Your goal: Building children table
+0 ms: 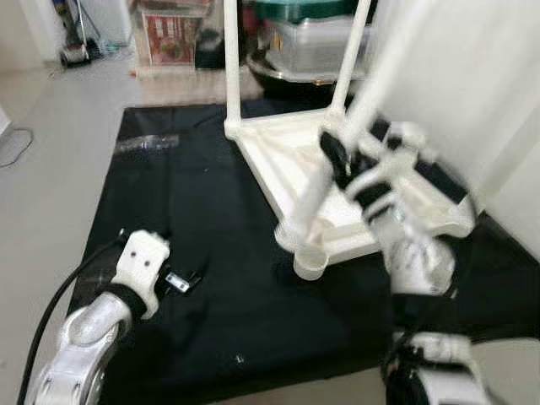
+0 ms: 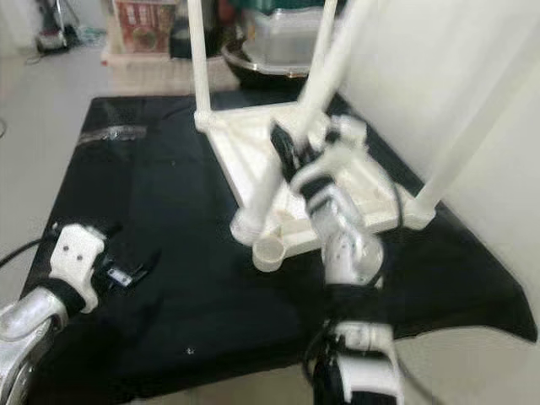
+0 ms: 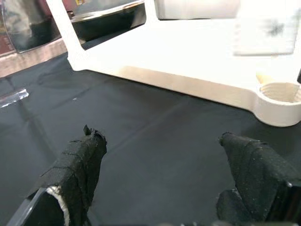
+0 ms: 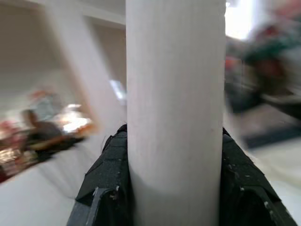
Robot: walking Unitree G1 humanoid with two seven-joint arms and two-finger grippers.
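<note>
A white children's table (image 1: 291,160) lies upside down on a black mat (image 1: 194,211). Screwed-in legs rise from its back corners (image 1: 231,59) and its right side. My right gripper (image 1: 340,160) is shut on a loose white leg (image 2: 325,76), which is tilted. The leg's lower end (image 1: 291,232) hangs in the air near the empty front corner socket (image 1: 310,263). In the right wrist view the leg (image 4: 174,103) sits between both black fingers (image 4: 106,179). My left gripper (image 3: 162,141) hovers low over the mat, open and holding nothing, left of the socket (image 3: 281,99).
Behind the mat stand a clear bin with a green lid (image 1: 312,34) and a red box (image 1: 169,34). A white wall (image 1: 481,76) runs close along the right. Bare floor (image 1: 51,135) lies to the left. A clear plastic strip (image 1: 148,142) lies on the mat.
</note>
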